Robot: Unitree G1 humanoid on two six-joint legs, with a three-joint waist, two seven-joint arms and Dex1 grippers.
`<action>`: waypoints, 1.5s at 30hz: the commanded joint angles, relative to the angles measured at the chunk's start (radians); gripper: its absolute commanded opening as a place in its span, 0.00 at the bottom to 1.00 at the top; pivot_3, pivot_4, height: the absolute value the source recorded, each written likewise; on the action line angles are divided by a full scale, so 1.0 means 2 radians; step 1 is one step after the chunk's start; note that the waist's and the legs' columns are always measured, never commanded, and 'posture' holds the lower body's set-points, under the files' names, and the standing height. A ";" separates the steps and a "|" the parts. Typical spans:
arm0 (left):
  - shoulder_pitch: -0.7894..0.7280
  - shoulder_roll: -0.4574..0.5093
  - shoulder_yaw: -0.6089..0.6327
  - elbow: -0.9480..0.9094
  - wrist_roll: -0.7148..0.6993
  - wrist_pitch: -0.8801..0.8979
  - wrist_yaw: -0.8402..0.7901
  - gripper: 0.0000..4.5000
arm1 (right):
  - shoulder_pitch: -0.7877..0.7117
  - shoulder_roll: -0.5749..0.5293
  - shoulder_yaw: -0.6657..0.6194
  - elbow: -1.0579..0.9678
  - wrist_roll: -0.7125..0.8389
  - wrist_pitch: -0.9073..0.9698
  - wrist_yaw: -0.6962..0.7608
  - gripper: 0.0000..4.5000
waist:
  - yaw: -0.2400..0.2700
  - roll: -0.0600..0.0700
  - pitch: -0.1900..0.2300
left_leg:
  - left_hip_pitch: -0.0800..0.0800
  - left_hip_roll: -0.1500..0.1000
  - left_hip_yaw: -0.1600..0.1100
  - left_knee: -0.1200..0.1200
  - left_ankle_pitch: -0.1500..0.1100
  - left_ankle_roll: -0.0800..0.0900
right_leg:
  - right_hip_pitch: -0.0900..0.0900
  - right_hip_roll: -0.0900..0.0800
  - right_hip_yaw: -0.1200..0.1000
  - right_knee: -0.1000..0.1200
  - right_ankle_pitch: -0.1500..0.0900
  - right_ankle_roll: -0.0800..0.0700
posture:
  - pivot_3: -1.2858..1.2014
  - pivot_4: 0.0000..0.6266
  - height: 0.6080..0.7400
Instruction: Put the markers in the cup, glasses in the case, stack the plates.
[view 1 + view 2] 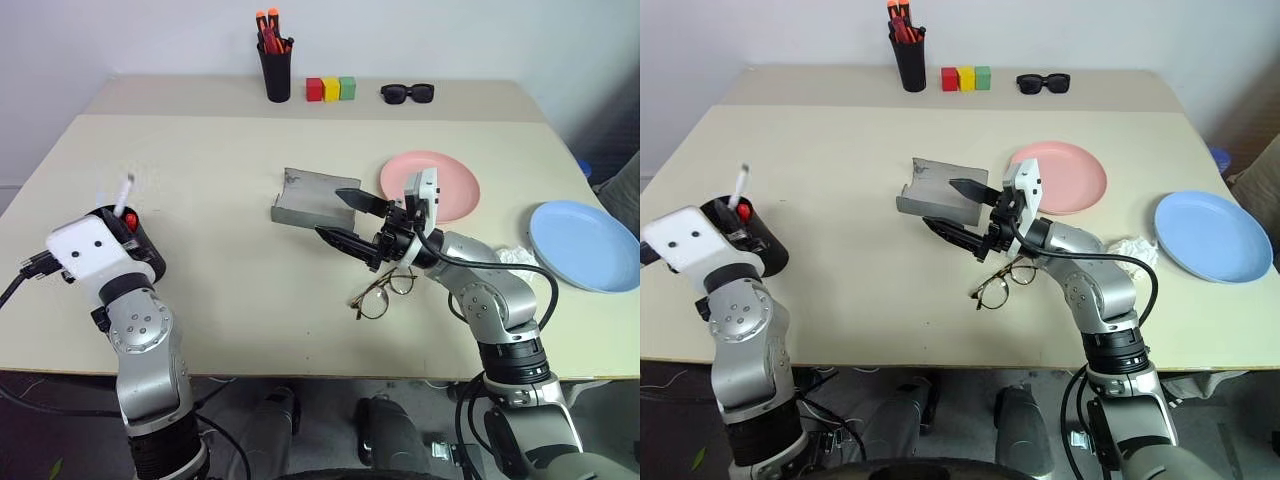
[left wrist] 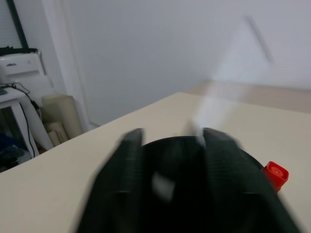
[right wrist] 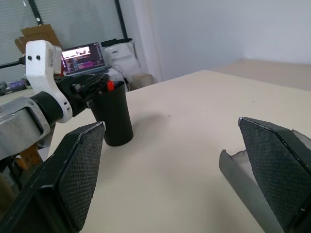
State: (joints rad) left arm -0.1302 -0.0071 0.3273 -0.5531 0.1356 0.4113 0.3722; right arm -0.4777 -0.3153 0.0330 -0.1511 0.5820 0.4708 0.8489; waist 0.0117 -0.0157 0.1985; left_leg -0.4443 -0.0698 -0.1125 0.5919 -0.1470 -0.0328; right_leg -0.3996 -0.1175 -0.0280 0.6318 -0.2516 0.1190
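While our left gripper (image 2: pixel 170 184) hangs right over the cup (image 3: pixel 112 116) near the left edge of the table (image 1: pixel 200 180), both markers stand in that cup: the red cap (image 1: pixel 131 219) peeks over the rim and the white marker (image 1: pixel 122 196) sticks up high, so we think that job is nearly done. The left fingers look a little apart above the cup, and we cannot tell if they touch the white marker or have let it go. Our right gripper (image 1: pixel 352 219) is wide open and holds nothing; it hovers in the middle of the table, between the open grey case (image 1: pixel 305 197) and the glasses (image 1: pixel 383 291). The glasses lie on the table near the front edge, so they are not yet in the case. The pink plate (image 1: pixel 450 185) sits right of the middle and the blue plate (image 1: pixel 585 243) lies by the right edge, well apart, so we have not stacked them yet
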 commanded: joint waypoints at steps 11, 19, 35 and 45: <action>-0.054 0.041 -0.020 -0.030 -0.009 -0.013 -0.047 0.65 | -0.004 0.000 -0.003 -0.017 0.002 -0.009 -0.003 1.00 | 0.001 0.000 0.000 | 0.000 0.000 0.000 0.000 0.000 0.000 | 0.000 0.000 0.000 0.000 0.000 0.000 | 0.52 0.24 1.00; -0.124 0.187 -0.153 0.019 -0.141 0.153 -0.329 0.99 | -0.006 -0.015 -0.008 0.001 -0.024 -0.018 -0.008 1.00 | -0.002 0.001 0.000 | 0.000 0.000 0.000 0.000 0.000 0.000 | 0.000 0.000 0.000 -0.001 0.000 0.000 | 0.52 0.24 1.00; -0.394 0.245 -0.264 0.447 -0.156 0.128 -0.611 0.99 | 0.035 -0.053 -0.025 -0.064 -0.009 0.015 -0.018 1.00 | -0.012 0.001 0.000 | -0.001 0.000 -0.001 -0.002 0.001 0.001 | -0.002 0.000 0.000 0.000 0.001 0.003 | 0.52 0.24 1.00; -0.452 0.254 -0.329 0.585 -0.098 0.047 -0.742 0.94 | 0.070 -0.164 -0.025 -0.084 -0.052 0.006 0.013 1.00 | -0.011 0.001 0.001 | -0.002 0.000 -0.001 -0.002 0.001 0.001 | -0.002 0.000 0.000 0.000 0.001 0.003 | 0.52 0.24 1.00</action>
State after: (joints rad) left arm -1.0007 0.4919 -0.3276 0.6151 -0.0754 0.5323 -1.0838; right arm -0.3394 -0.6295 0.0037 -0.2861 0.4861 0.5075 0.8657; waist -0.0111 -0.0140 0.1996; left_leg -0.4476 -0.0701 -0.1135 0.5890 -0.1452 -0.0298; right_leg -0.4030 -0.1183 -0.0287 0.6309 -0.2505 0.1242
